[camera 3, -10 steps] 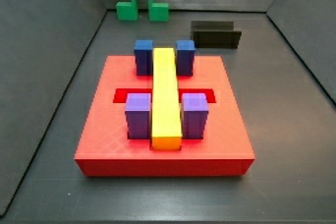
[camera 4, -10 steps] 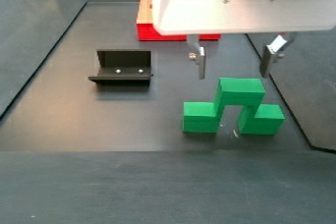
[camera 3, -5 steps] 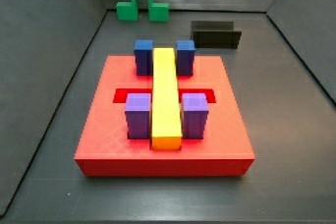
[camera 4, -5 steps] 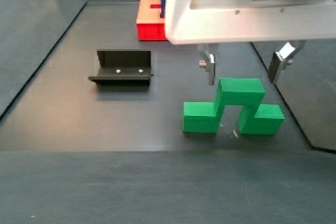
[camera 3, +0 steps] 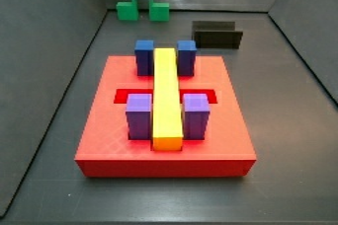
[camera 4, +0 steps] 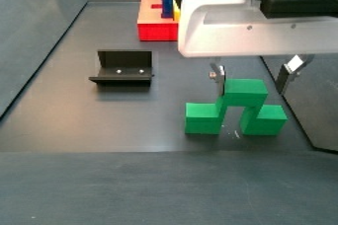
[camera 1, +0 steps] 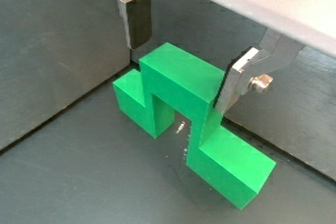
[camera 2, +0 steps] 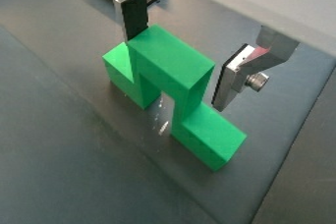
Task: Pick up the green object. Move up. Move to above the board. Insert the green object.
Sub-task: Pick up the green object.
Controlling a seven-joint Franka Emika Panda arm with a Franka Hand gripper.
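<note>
Dark grey floor [camera 4: 119, 140] with grey walls around; my gripper [camera 1: 188, 47] hangs low at the far end from the board [camera 3: 165, 130], jaws spread wide and holding nothing, one finger on each side of the raised middle cube of the green object [camera 1: 184, 110], which sits flat on the floor below me. The board, well away from me, carries the yellow bar [camera 3: 166, 96] lengthwise with blue blocks [camera 3: 145, 55] and purple blocks [camera 3: 140, 116] beside it. The fixture [camera 4: 123, 69] stands off to my side, apart from the green object, open floor between.
</note>
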